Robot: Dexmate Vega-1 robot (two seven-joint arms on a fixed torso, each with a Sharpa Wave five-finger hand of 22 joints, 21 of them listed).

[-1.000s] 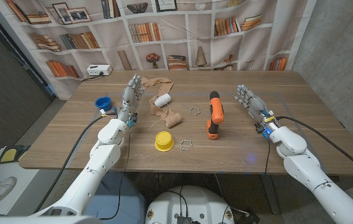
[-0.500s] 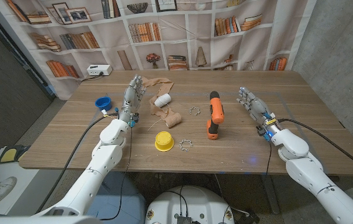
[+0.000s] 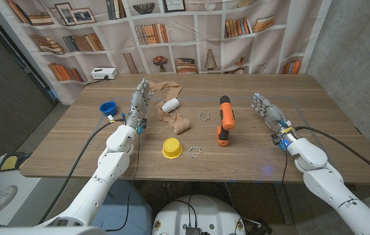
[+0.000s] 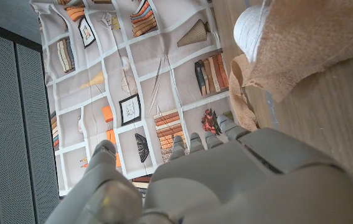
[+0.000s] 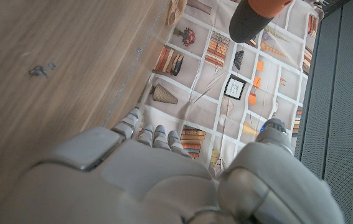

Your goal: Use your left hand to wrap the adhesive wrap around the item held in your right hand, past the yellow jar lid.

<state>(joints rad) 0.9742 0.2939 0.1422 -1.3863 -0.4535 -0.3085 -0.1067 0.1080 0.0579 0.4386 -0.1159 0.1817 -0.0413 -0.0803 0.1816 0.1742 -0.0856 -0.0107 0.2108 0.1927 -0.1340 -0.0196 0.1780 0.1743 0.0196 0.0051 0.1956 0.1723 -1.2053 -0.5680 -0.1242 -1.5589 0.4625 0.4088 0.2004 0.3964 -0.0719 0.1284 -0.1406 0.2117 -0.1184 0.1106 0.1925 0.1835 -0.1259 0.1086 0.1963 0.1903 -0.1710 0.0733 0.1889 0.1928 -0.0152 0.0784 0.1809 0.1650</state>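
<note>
A tan adhesive wrap (image 3: 173, 116) lies loosely unrolled on the table beyond the yellow jar lid (image 3: 171, 148), with a white roll (image 3: 169, 105) lying on it. In the left wrist view the wrap (image 4: 301, 46) and the white roll (image 4: 253, 30) lie just past my fingers. My left hand (image 3: 138, 103) stands open just left of the wrap, holding nothing. An orange and black power drill (image 3: 224, 119) stands upright on the table's middle; its dark end (image 5: 251, 18) shows in the right wrist view. My right hand (image 3: 267, 111) stands open to the right of the drill, apart from it.
A blue cup (image 3: 108, 108) stands at the left. Two small metal rings lie on the table, one (image 3: 194, 152) beside the lid and one (image 3: 203, 117) left of the drill. A white box (image 3: 104, 74) sits at the far left edge. A bookshelf backdrop hangs behind.
My right hand has drifted slightly to the right, away from the drill. The left hand and the objects have stayed put.
</note>
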